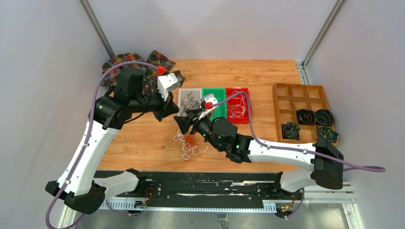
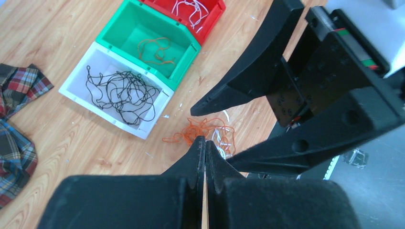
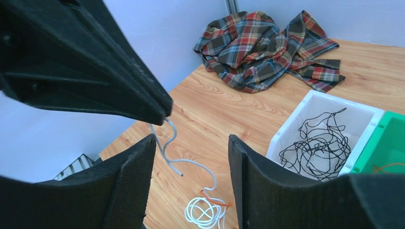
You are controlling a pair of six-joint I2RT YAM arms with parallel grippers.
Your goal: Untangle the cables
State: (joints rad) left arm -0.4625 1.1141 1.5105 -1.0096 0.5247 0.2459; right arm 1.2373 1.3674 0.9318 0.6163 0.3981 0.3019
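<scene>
A loose tangle of orange and white cables (image 1: 190, 147) lies on the wooden table in front of the bins; in the left wrist view its orange loops (image 2: 191, 130) show just past my fingertips. My left gripper (image 1: 176, 114) is shut on one white cable (image 3: 163, 148), lifted off the table. That strand hangs down and ends in a small white coil (image 3: 203, 211) crossed by an orange wire. My right gripper (image 3: 191, 143) is open, one finger on each side of the hanging strand and apart from it.
Three bins stand behind the tangle: a white bin (image 1: 182, 95) with black cables, a green bin (image 1: 220, 92) with an orange one, and a red bin (image 1: 248, 112) with white ones. A compartmented wooden tray (image 1: 298, 98) holds coiled cords at right. Plaid cloth (image 1: 138, 64) lies back left.
</scene>
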